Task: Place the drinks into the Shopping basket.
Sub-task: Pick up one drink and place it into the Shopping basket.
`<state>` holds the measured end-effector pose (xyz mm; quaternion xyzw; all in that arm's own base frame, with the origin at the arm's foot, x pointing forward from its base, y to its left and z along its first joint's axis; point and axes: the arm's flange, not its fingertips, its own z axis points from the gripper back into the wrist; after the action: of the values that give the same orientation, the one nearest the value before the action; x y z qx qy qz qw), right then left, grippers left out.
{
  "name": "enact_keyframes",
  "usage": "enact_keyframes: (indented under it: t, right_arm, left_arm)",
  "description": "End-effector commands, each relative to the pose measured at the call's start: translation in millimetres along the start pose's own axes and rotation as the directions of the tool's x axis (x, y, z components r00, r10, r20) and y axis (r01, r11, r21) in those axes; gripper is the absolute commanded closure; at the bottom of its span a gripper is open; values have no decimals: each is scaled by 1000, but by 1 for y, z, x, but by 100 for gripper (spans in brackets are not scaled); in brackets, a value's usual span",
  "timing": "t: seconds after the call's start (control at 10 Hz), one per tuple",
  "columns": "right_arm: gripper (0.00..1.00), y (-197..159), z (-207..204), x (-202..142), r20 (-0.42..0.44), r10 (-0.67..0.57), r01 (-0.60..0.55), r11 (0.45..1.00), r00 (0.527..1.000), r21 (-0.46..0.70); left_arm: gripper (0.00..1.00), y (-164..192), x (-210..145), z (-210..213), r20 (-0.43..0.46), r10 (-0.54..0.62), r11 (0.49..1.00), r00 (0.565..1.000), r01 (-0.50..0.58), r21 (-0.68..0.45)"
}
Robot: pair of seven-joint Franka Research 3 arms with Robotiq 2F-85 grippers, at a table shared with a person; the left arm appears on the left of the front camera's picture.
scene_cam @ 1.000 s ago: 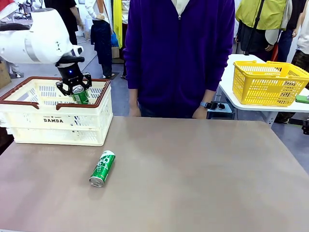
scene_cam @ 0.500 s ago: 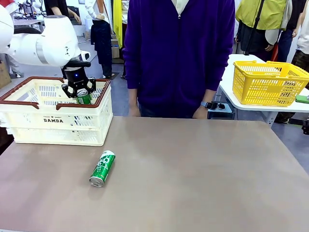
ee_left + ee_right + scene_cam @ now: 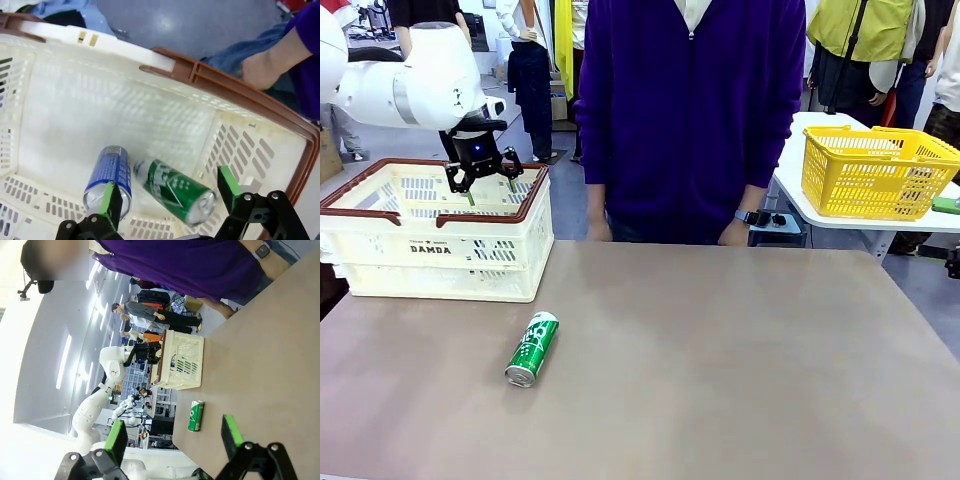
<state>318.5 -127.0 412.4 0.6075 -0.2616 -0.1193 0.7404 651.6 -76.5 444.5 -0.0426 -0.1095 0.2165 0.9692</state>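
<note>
Front: looked across the bench (image 3: 740, 360) at the person (image 3: 690, 110). Left wrist: peered close down into the Shopping basket (image 3: 90, 105). Right wrist: rolled sideways, farther off, shared basket and bench with front.

"Where's the white left arm (image 3: 410, 80)?"

"Reaching in from the left, wrist bent down, its black two-finger left gripper with green pads (image 3: 491, 190) pointing downward — jaws spread wide, gripping nothing."

"And the other one?"

"The black right gripper with green pads (image 3: 174, 436) stands wide apart too — fingers empty, wrist rolled sideways."
</note>
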Motion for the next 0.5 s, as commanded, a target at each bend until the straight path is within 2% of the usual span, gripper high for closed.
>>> enact_keyframes:
  t: [0.0, 0.2, 0.4]
  right_arm:
    - [0, 3, 0, 1, 4, -2, 2, 1000, 1000, 13]
    - [0, 3, 0, 1, 4, -2, 2, 1000, 1000, 13]
    - [0, 3, 0, 1, 4, -2, 2, 1000, 1000, 13]
  left_arm:
    - [0, 3, 5, 20, 16, 20, 999, 1000, -19, -42]
    - [0, 16, 7, 59, 47, 90, 990, 995, -84, -116]
    - [0, 40, -5, 110, -4, 122, 963, 992, -120, -239]
